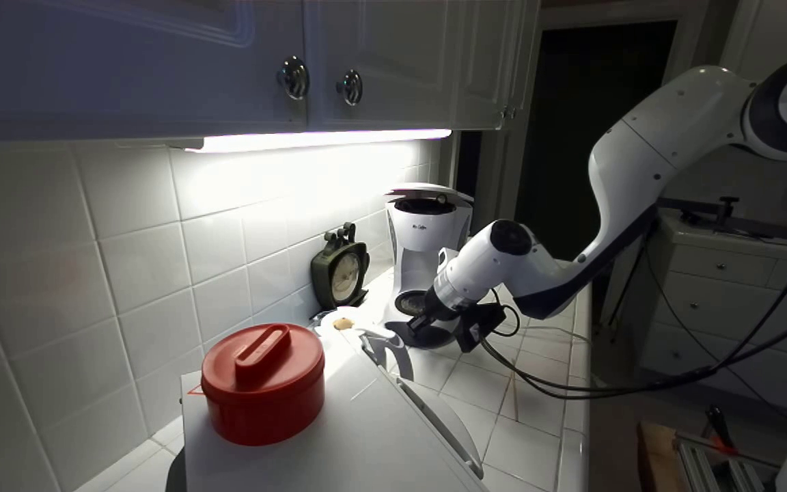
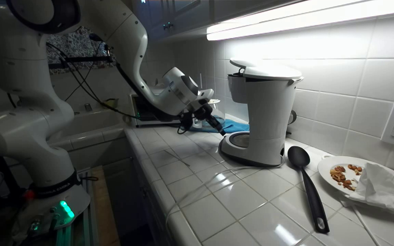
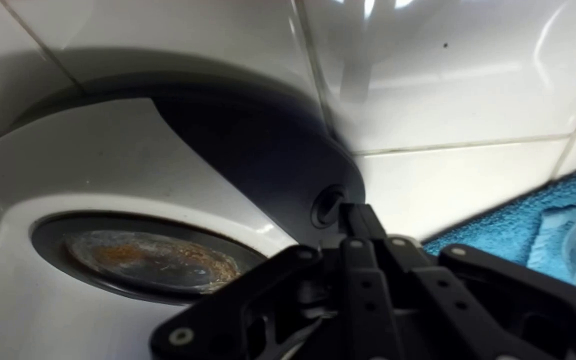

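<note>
In an exterior view, the gripper [image 1: 415,324] is pointing down at the front of the coffee maker [image 1: 415,263], which is standing upright on the tabletop [image 1: 527,437]. Near left, the red tub [image 1: 264,393] is sitting lidded on a white box [image 1: 366,441], probably resting securely because the box is lying flat.

In an exterior view, the coffee maker's lid [image 2: 272,71] is tilting up. Farther off, the carafe [image 2: 220,116] is standing on a towel [image 2: 236,127], which is probably cushioning it from the hard tabletop. Near right, a spoon [image 2: 311,188] is lying beside a plate [image 2: 323,169], which is holding nuts [image 2: 338,176] and a crumpled napkin [image 2: 381,184].

In the wrist view, the gripper's jaws are standing tight together and holding nothing, apparently forming a slim tip that suits so small a part as the switch [image 3: 327,205] just beside it, low on the coffee maker's dark front. Whether the two are touching cannot be told.
</note>
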Controlling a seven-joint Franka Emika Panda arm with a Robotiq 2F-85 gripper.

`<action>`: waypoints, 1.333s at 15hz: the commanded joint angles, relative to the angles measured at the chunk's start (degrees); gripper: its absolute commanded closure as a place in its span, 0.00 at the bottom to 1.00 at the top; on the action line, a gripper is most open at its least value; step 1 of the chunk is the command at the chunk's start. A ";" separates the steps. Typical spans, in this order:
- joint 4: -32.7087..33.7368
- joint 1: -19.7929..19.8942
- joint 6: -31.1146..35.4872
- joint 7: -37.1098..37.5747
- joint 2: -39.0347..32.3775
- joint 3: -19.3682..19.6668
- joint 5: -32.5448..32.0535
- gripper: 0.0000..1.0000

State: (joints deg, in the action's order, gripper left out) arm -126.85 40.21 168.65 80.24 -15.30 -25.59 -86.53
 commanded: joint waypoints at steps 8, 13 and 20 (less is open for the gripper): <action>1.07 -0.05 -0.20 -1.20 -1.38 0.32 -0.46 0.98; 1.47 -0.15 -0.25 -1.06 -1.51 0.34 -0.63 0.98; 1.60 -0.07 -0.19 -1.27 -1.57 0.40 -0.62 0.98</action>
State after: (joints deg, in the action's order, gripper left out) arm -126.52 40.23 168.65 79.71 -15.83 -25.39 -86.53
